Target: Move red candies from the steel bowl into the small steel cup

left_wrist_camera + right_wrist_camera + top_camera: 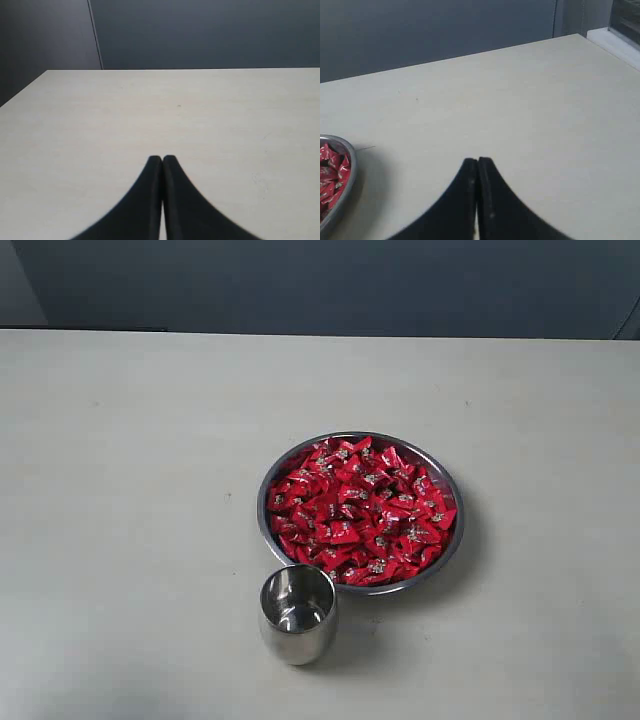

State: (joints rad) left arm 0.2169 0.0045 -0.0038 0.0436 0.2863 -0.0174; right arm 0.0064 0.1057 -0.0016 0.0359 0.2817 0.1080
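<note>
Candies (360, 512) in steel bowl (262, 510), wrapper marks unreadable

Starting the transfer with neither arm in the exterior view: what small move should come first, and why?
Probably open the right gripper: its jaws are shut, the steel bowl edges into its wrist view, the red candies fill that bowl, and the small steel cup looks empty.

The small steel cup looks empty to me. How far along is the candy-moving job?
Nothing looks done yet: the small steel cup shows only bare metal inside, and the red candies are heaped in the steel bowl. Nothing is in hand either: the left fingers and right fingers are pressed shut on nothing. All the moving is left.
</note>
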